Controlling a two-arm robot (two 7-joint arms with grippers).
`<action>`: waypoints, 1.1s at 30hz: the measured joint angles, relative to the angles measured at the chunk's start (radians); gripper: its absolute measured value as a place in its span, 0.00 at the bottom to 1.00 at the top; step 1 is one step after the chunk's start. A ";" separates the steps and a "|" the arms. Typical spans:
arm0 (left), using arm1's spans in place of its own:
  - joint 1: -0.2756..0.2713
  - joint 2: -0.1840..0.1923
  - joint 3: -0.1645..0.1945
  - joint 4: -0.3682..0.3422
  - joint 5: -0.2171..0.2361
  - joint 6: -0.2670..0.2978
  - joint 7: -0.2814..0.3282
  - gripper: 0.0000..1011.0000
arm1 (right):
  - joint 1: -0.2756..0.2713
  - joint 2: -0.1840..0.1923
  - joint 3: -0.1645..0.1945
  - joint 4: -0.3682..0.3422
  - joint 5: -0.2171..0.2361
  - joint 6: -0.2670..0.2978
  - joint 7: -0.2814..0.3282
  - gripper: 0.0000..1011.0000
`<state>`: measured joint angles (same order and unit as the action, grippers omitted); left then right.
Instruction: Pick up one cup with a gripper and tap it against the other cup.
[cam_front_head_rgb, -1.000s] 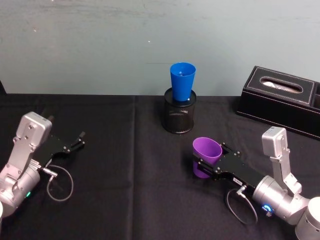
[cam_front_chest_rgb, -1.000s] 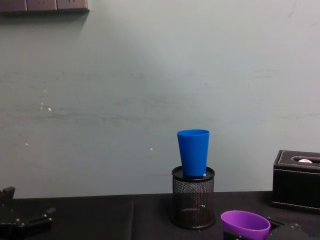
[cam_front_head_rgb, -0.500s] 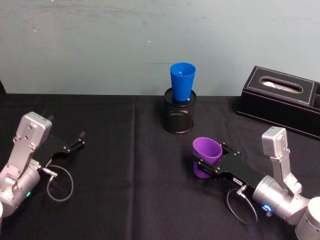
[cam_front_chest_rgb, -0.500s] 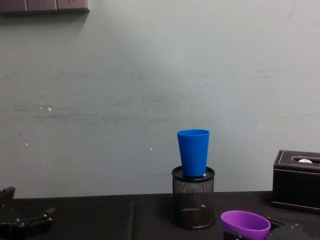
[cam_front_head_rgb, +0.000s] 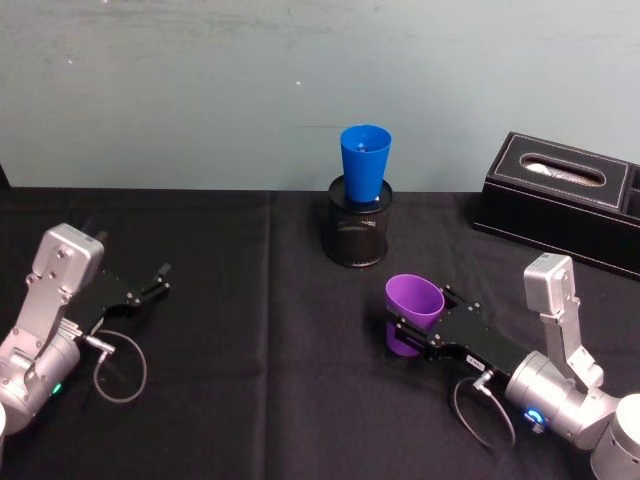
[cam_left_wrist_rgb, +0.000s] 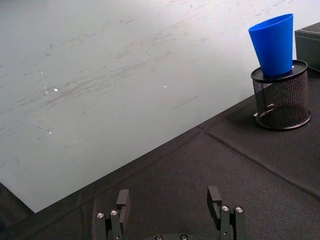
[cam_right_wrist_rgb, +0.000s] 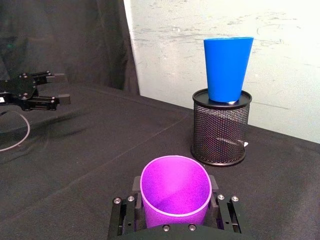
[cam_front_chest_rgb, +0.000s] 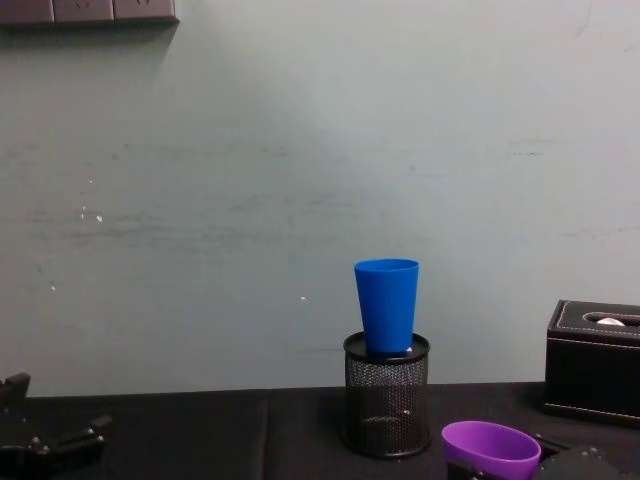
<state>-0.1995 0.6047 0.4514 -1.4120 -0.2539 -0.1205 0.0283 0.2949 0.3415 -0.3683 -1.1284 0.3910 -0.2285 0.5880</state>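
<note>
The purple cup (cam_front_head_rgb: 412, 300) sits tilted between the jaws of my right gripper (cam_front_head_rgb: 420, 312), low over the black table at the right front. In the right wrist view the cup (cam_right_wrist_rgb: 175, 187) has its open mouth up, and the right gripper (cam_right_wrist_rgb: 174, 206) is shut on its sides. The blue cup (cam_front_head_rgb: 365, 160) stands upright on a black wire-mesh pen holder (cam_front_head_rgb: 358, 235) at the table's back middle, well apart from the purple cup. My left gripper (cam_front_head_rgb: 160, 280) rests parked at the left, open, with nothing in it (cam_left_wrist_rgb: 168, 197).
A black tissue box (cam_front_head_rgb: 560, 200) stands at the back right, beside the mesh holder. A grey cable (cam_front_head_rgb: 120, 365) loops on the cloth by the left arm. Bare black cloth lies between the purple cup and the holder.
</note>
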 joint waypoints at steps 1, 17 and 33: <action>0.000 0.000 0.000 0.000 0.000 0.000 0.000 1.00 | 0.000 0.000 0.000 0.000 0.000 0.000 0.000 0.72; 0.000 0.000 0.000 0.000 0.000 0.000 0.000 1.00 | 0.000 0.000 0.000 0.000 0.000 0.000 0.000 0.72; 0.000 0.000 0.000 0.000 0.000 0.000 0.000 1.00 | 0.000 0.000 0.000 0.000 0.000 0.000 0.000 0.74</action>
<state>-0.1995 0.6047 0.4514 -1.4120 -0.2539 -0.1205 0.0283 0.2948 0.3415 -0.3683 -1.1283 0.3910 -0.2285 0.5881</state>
